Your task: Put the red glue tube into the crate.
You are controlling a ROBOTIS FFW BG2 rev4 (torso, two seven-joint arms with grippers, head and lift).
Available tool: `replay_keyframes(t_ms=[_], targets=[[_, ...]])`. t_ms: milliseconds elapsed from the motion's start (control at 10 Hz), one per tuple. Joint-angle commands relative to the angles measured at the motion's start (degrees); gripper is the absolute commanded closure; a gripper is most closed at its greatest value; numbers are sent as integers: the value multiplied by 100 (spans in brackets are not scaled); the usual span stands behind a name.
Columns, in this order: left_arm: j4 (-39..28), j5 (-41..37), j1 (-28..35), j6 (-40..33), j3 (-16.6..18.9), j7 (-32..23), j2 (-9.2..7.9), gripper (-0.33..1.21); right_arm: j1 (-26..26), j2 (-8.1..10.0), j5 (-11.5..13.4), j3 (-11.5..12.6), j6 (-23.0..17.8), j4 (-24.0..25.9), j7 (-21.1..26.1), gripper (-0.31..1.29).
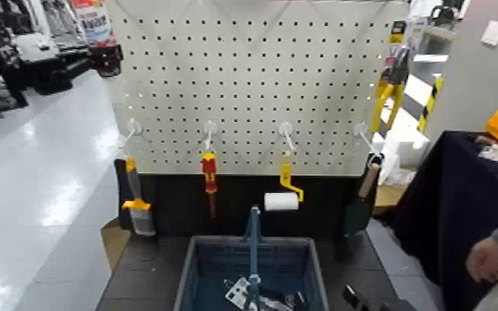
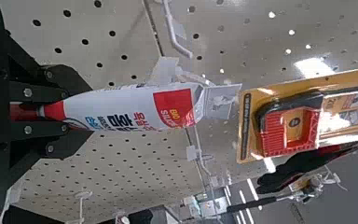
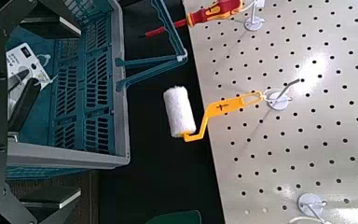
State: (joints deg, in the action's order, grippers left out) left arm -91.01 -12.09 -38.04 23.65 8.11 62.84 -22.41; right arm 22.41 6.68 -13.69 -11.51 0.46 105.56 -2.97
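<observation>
Glue tube [image 2: 135, 107], red and white, its bold print too unclear to read, is pinched at one end by the left jaws [image 2: 79, 114] near the pegboard [image 2: 103, 42]. The right jaws [image 3: 58, 112] stand spread by the blue-grey crate [image 3: 82, 84], whose near end the head view cuts off, partly hiding its contents.

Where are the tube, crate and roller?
Tube [image 2: 130, 108]: left wrist view, on its printed label.
Crate [image 1: 190, 277]: head view, on its left side wall.
Roller [image 3: 179, 111]: right wrist view, on its white sleeve.
</observation>
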Motion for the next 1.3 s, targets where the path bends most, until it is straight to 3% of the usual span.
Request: replay_keyframes(t_ms=[100, 800, 1300], targets=[[-268, -136, 42, 35, -81, -35, 44, 118, 0, 0, -2, 0, 6, 0, 7, 11], [-418, -364, 157, 61, -266, -105, 123, 118, 0, 18, -2, 0, 24, 9, 7, 11], [-277, -619, 359, 26, -644, -158, 316, 118, 0, 18, -2, -18, 41, 26, 7, 11]])
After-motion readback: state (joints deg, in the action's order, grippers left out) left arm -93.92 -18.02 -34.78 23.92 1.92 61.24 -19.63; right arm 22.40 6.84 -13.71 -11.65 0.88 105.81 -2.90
